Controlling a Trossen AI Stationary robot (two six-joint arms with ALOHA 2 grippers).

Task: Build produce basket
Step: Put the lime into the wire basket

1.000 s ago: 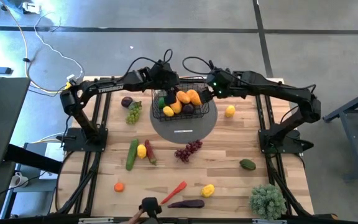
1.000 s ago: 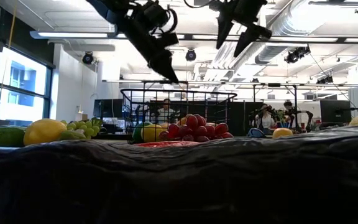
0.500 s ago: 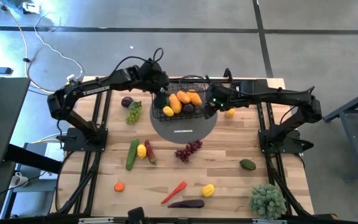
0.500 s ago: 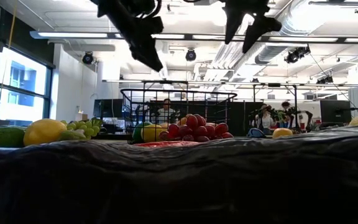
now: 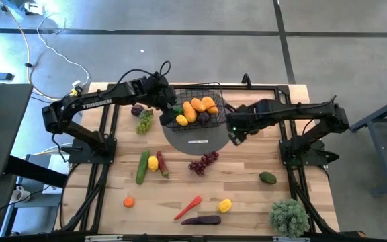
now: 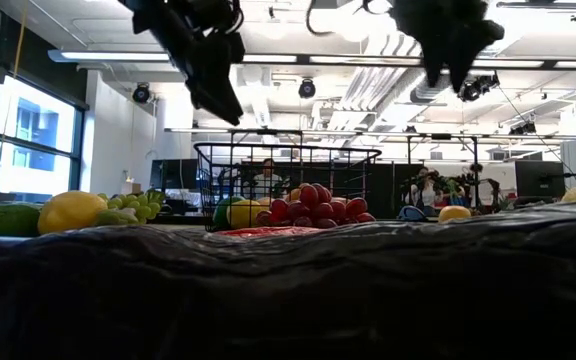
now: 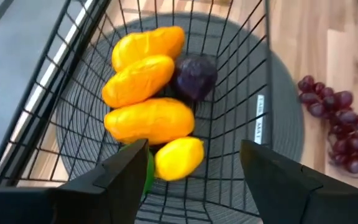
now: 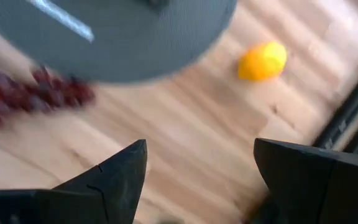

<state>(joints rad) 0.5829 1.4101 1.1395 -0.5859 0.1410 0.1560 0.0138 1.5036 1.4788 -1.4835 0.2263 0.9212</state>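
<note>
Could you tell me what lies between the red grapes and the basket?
Only bare grey mat; the high view shows it between red grapes and basket.

The left gripper [image 5: 168,106] now sits back at the left edge of the black wire-mesh basket [image 5: 215,88]; the right gripper [image 5: 236,136] has swung out beside the grey round mat [image 5: 200,140].

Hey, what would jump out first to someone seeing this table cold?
The black wire basket on the grey round mat at the table's far middle, holding bright orange and yellow produce. The left gripper and right gripper flank it, both open and empty.
</note>
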